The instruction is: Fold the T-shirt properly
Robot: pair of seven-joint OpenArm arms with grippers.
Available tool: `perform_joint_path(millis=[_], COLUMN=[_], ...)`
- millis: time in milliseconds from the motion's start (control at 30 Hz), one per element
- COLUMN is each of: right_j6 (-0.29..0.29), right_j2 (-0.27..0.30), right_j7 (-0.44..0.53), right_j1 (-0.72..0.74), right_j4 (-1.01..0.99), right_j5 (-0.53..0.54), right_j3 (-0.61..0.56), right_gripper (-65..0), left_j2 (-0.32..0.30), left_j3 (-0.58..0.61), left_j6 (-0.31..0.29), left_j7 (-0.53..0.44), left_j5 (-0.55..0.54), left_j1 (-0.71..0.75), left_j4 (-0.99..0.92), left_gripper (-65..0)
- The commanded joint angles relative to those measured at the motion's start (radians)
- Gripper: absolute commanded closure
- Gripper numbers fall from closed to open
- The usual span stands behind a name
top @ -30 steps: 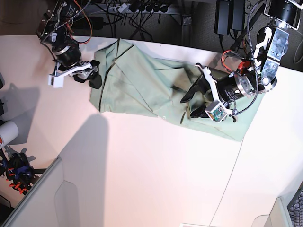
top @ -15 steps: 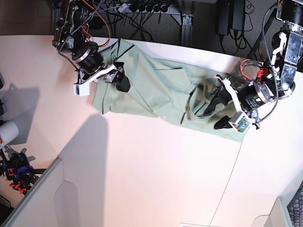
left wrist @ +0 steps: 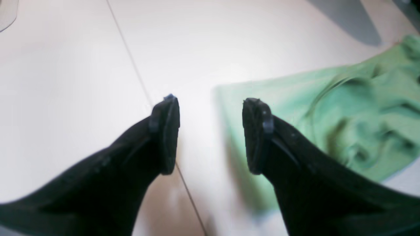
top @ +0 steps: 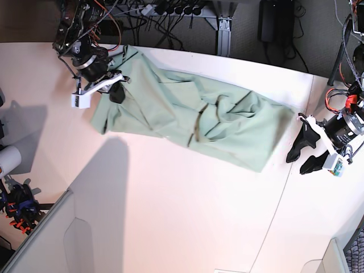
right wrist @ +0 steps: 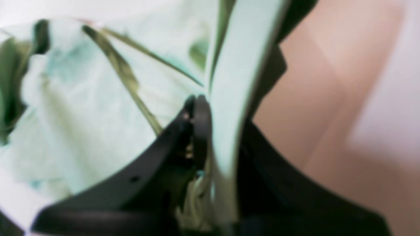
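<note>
The pale mint-green T-shirt (top: 193,116) lies stretched across the back of the white table (top: 170,216), creased around its middle. My right gripper (top: 117,91) is at the shirt's left end and is shut on a fold of the cloth. In the right wrist view that fold (right wrist: 236,82) runs up between the closed black fingers (right wrist: 197,124) of the right gripper (right wrist: 213,124). My left gripper (top: 297,163) hangs open just past the shirt's right edge, over bare table. The left wrist view shows the left gripper (left wrist: 211,131) with nothing in its gap, and the T-shirt (left wrist: 354,121) to its right.
A table seam (top: 284,187) runs down beneath the left gripper. Cables and a power strip (top: 170,10) line the back edge. A white roll (top: 8,159) and orange-black clamps (top: 20,210) sit off the left side. A pale partition (top: 51,239) stands at lower left.
My right gripper has closed on the shirt's left end and pulled it left. My left gripper has drawn off the shirt to the right, still open. The shirt now lies farther left, still creased.
</note>
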Motion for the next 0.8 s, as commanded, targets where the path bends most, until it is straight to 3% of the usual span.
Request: perform_joint_path(millis=[0, 167, 300, 500, 767], right_j6=[-0.010, -0.010, -0.008, -0.008, -0.009], right_j2=[0.033, 0.104, 0.093, -0.055, -0.285], right_j7=[0.013, -0.039, -0.088, -0.074, 0.008], right_j1=[0.002, 0.003, 0.003, 0.007, 0.161], right_j4=[0.013, 0.019, 0.101, 0.330, 0.371], right_j5=[0.017, 0.194, 0.276, 0.263, 0.052], right_j3=[0.035, 0.162, 0.170, 0.069, -0.199], right_gripper=[0.0, 0.0, 0.0, 0.0, 0.0], left_j2=[-0.014, -0.019, -0.019, -0.021, -0.089], left_j3=[-0.006, -0.006, -0.006, -0.006, -0.005], left_j6=[-0.007, -0.007, -0.008, -0.008, -0.008], left_j7=[-0.018, -0.019, -0.019, -0.016, -0.011], left_j5=[-0.024, -0.024, -0.024, -0.021, -0.039], left_j1=[-0.008, 0.021, 0.042, 0.057, 0.063], left_j4=[0.018, 0.018, 0.018, 0.017, 0.017], left_gripper=[-33.7, -33.7, -33.7, -33.7, -33.7])
